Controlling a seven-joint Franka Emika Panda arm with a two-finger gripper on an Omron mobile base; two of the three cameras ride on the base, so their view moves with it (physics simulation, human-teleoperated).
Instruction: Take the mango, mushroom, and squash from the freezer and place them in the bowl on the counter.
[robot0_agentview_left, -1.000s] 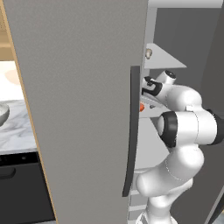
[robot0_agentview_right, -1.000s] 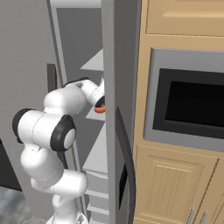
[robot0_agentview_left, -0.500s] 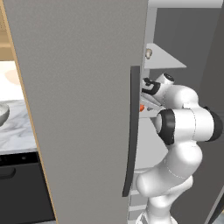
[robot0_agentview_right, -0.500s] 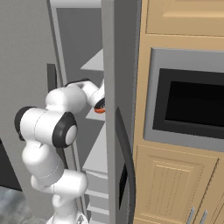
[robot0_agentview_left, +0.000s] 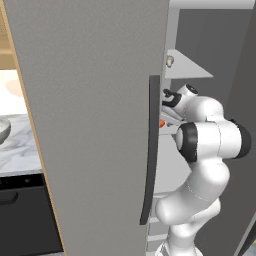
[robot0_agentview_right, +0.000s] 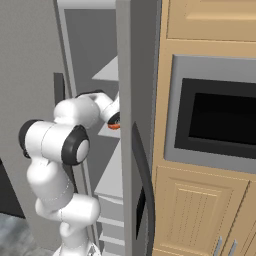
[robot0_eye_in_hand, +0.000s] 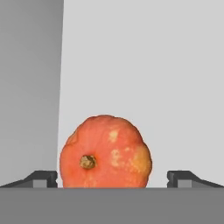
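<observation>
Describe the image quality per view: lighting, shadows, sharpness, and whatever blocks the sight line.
Left base view: flat, even rendered light, soft edges; the freezer door hides most of the shelves, with the mushroom small and blurry. Right base view: equally soft, no glare, the other door edge blocks the interior. Hand view: the orange squash is sharp enough to show mottling, between the open gripper tips, casting little shadow.

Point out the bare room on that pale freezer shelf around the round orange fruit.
In the hand view, the pale grey shelf lies bare beyond and right of the round orange-red squash. It is tight on the left, where the darker grey freezer wall stands close. The open gripper straddles the fruit, fingertips apart from it.
</observation>
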